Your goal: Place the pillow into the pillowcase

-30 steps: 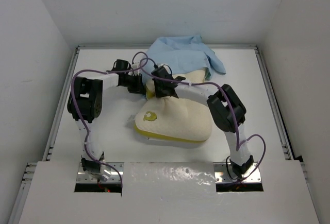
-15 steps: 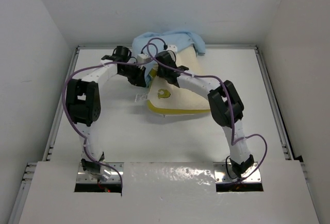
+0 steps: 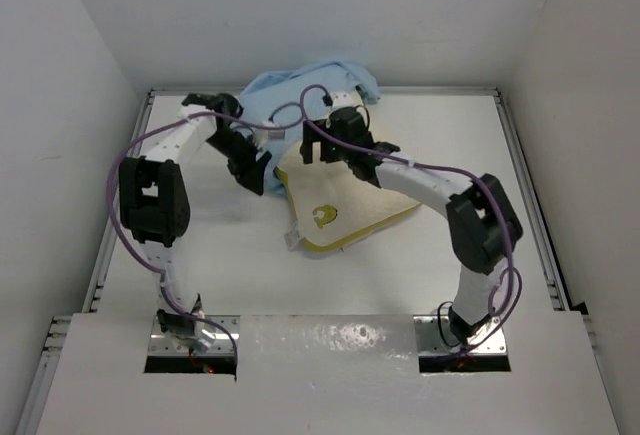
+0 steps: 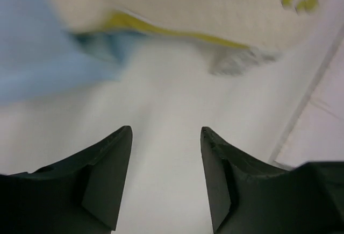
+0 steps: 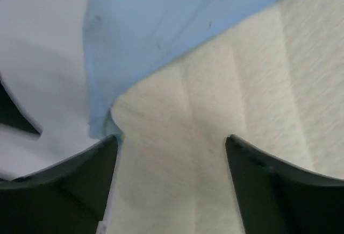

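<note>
Left gripper [image 4: 164,133] and right gripper [image 5: 172,141] just let go, jaws apart; pillow [image 3: 345,195] now lies with apparently only its far end in pillowcase [image 3: 300,85].

One pillow [image 3: 350,195] and one pillowcase [image 3: 285,90] are lying on a single counter [image 3: 400,275]. Two arms, the left arm [image 3: 150,200] and the right arm [image 3: 480,225], are bending over it, each carrying one hand: the left hand [image 4: 166,132] and the right hand [image 5: 171,140]. One yellow mark [image 3: 323,217] is showing on the pillow, and probably one white label [image 3: 292,240] is sticking out at its corner.
</note>
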Available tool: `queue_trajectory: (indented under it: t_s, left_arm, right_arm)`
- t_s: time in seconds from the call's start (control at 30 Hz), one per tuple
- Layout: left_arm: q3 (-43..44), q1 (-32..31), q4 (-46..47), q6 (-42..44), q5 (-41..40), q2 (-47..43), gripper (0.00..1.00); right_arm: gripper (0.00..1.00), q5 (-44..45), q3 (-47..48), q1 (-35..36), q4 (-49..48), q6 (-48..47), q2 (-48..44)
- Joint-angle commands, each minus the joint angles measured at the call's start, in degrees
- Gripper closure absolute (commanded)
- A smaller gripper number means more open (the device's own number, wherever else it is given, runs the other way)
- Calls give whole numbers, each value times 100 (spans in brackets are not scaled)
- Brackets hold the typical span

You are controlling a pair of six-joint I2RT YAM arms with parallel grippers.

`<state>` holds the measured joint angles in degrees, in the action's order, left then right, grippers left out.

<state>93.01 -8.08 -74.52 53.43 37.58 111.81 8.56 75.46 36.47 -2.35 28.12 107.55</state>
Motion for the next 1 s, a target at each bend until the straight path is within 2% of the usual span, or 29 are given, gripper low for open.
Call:
queue_trajectory:
  t_s: [0.0,0.03,0.07,0.1,0.13,0.17,0.2,0.23,0.27,0.3,0.33,0.4,0.47,0.5,0.6,0.67,0.7,0.73,0.77,0.8,0.83,0.9,0.93,0.97]
  left_arm:
    - [1427,78,576,-646,-172,-230,49]
    - [1752,35,1005,-1598,-451,-178,51]
    - [1834,-140,2019,-2138,-767,-38,57]
    - [1887,-411,2925,-2866,-1605,59,58]
    - [1922,-562,3248,-3047,-1970,165,58]
    - [1975,-737,3512,-3092,-2261,444,54]
    - [2106,-905,3723,-3102,-2786,612,52]
    - [2203,-1237,4065,-3041,-2974,771,51]
    - [2317,-1397,4199,-2962,-3150,1138,50]
    - [2535,-1520,4357,-2961,-3569,1324,49]
    - [2677,-1687,4637,-3005,-3713,1683,49]
    - [3143,-1767,4867,-3311,-4292,2045,49]
    - [3319,-1776,5385,-3540,-4740,2476,49]
    - [3433,-1785,5717,-3585,-5256,2738,49]
    - [3810,-1785,6010,-3524,-6075,3118,49]
    - [3839,-1794,6116,-3471,-6254,3277,55]
    - [3717,-1794,6203,-3462,-6333,3277,61]
    - [3620,-1794,6256,-3479,-6351,3199,74]
    - [3375,-1794,6379,-3506,-6334,3059,83]
    - [3242,-1794,6467,-3515,-6325,3057,83]
    - [3093,-1794,6537,-3524,-6316,2892,86]
    - [2959,-1794,6547,-3515,-6394,2820,86]
    - [2986,-1794,6538,-3480,-6456,2811,82]
    - [2942,-1794,6573,-3349,-6587,2820,78]
  right_arm:
    - [24,-589,406,-280,269,-911,-699]
    - [50,-696,512,-376,636,-931,-717]
    - [83,-776,740,-595,778,-931,-674]
    - [86,-785,829,-823,1006,-888,-587]
    - [83,-751,891,-947,1052,-852,-534]
    - [61,-742,961,-1088,1061,-817,-472]
    - [51,-776,988,-1220,1044,-625,-411]
    - [45,-829,1005,-1526,983,-502,-253]
    - [31,-977,1006,-1694,904,-187,-173]
    - [27,-1257,1014,-1991,738,-19,-77]
    - [24,-1443,1067,-2116,640,96,159]
    - [13,-1664,1216,-2284,560,159,459]
    - [4,-1708,1602,-2337,648,-304,1001]
    - [1,-1717,1716,-2337,752,-377,1196]
    - [1,-1953,2130,-2337,789,-456,1891]
    - [1,-2392,2149,-2320,562,-343,2103]
    - [5,-2550,2079,-2285,421,-316,2208]
    - [9,-2665,1852,-2258,289,-281,2227]
    - [23,-2753,1710,-2223,-43,-168,2262]
    - [24,-2772,1613,-2206,-133,-97,2297]
    - [43,-2807,1516,-2205,-186,-26,2341]
    - [69,-2982,1533,-2197,-99,80,2472]
    - [94,-2983,1455,-2188,-73,88,2464]
    - [99,-2957,1349,-2170,-134,88,2421]
